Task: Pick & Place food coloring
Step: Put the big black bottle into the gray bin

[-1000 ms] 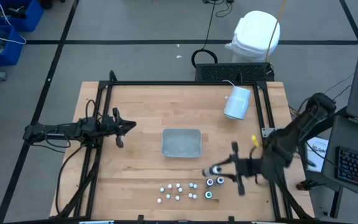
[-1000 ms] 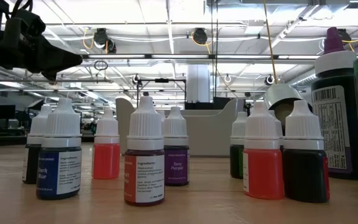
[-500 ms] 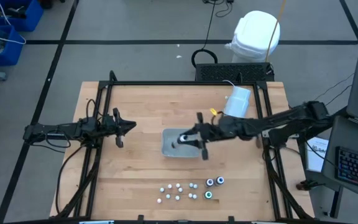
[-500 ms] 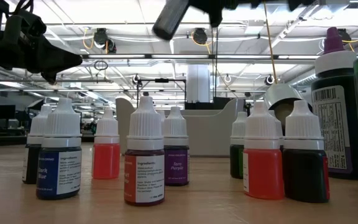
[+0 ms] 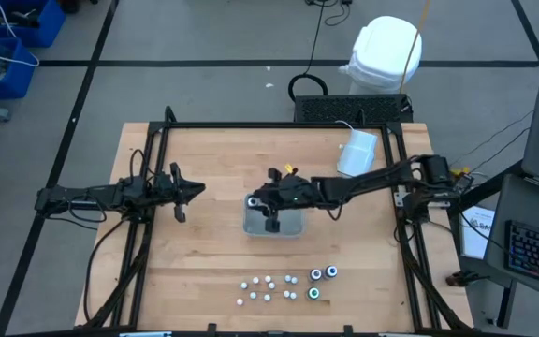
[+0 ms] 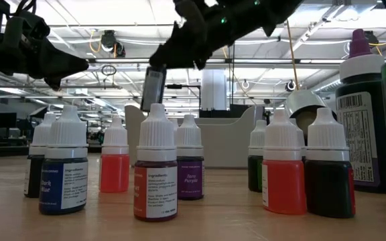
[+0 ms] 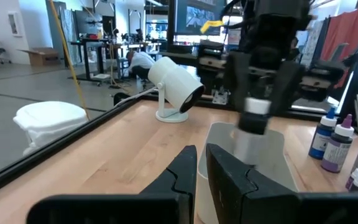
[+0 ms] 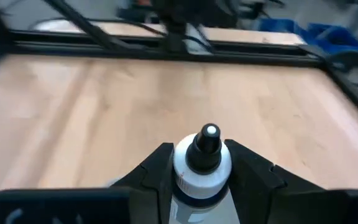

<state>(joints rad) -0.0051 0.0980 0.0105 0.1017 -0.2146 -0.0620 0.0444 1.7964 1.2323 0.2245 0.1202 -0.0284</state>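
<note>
My right gripper (image 5: 271, 210) reaches in from the table's right and hangs over the clear tray (image 5: 293, 226) at mid-table, shut on one food coloring bottle (image 8: 203, 160) with a white collar and a dark tip. The left wrist view shows this bottle (image 7: 253, 112) above the tray (image 7: 272, 163). The other food coloring bottles (image 5: 269, 286) stand on their bases near the table's near edge. Beside them on the right stand three dark round ones (image 5: 323, 275). My left gripper (image 5: 183, 193) waits shut at the table's left, touching nothing. My right gripper pinches the bottle's white collar (image 8: 183, 167) between its two fingers, one finger on each side. The fingers come from the table's right, slanting a little down. The bottle's dark tip (image 8: 209, 138) points up. The bottle is lifted clear, above the tray.
A big white cylinder (image 5: 356, 154) lies at the far right of the table. A black frame (image 5: 251, 126) runs along the table's edges. Bare wood lies between the tray and the bottle group.
My right gripper has swung with the bottle from the dark round bottles at the near right, toward the table's far and left side. It has come over the tray and sunk a little. The bottle has stayed between its fingers.
</note>
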